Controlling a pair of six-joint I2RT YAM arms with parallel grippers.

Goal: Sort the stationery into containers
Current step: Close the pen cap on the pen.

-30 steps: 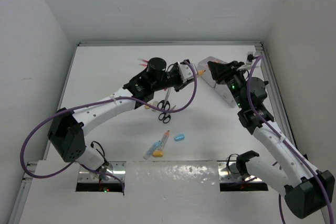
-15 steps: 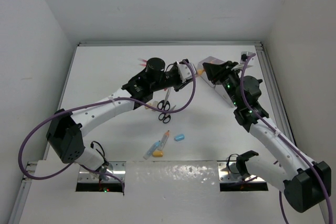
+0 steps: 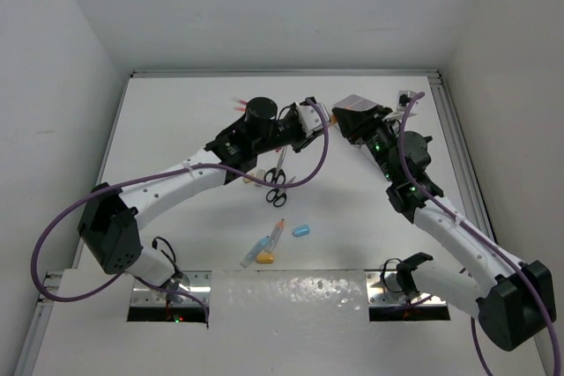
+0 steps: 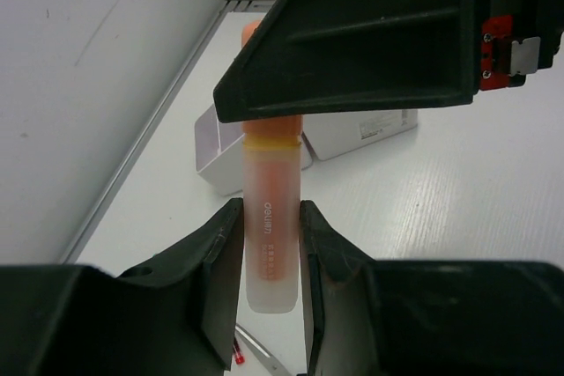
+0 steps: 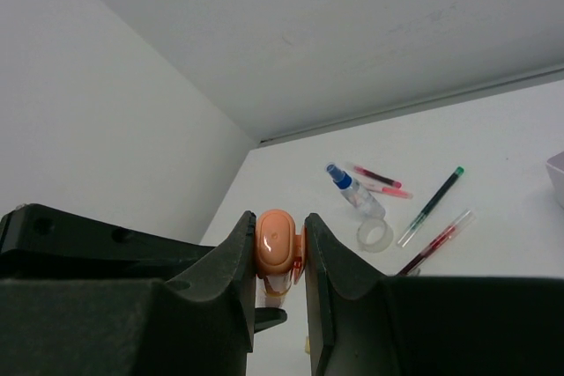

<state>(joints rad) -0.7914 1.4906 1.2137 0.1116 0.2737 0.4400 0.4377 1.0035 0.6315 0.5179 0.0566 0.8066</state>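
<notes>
An orange marker (image 4: 271, 217) with a frosted barrel hangs in the air between both grippers. My left gripper (image 4: 271, 253) is shut on the barrel's blunt end. My right gripper (image 5: 279, 248) is shut on the marker's rounded orange cap (image 5: 277, 242). In the top view the two grippers meet nose to nose, left gripper (image 3: 317, 119) and right gripper (image 3: 347, 116), with the marker (image 3: 336, 117) between them. The white organiser (image 4: 222, 149) stands just beyond, mostly hidden under the right arm in the top view.
Black scissors (image 3: 278, 178), a blue capsule (image 3: 301, 231), a yellow piece (image 3: 264, 258) and a pen (image 3: 271, 239) lie mid-table. Further left lie a blue-capped bottle (image 5: 352, 189), a tape ring (image 5: 374, 235) and several pens (image 5: 432, 204). Walls close in behind and at both sides.
The right arm's wrist and elbow have shifted left, towards the left gripper. The left arm has stayed put, and both grippers remain closed on the marker.
</notes>
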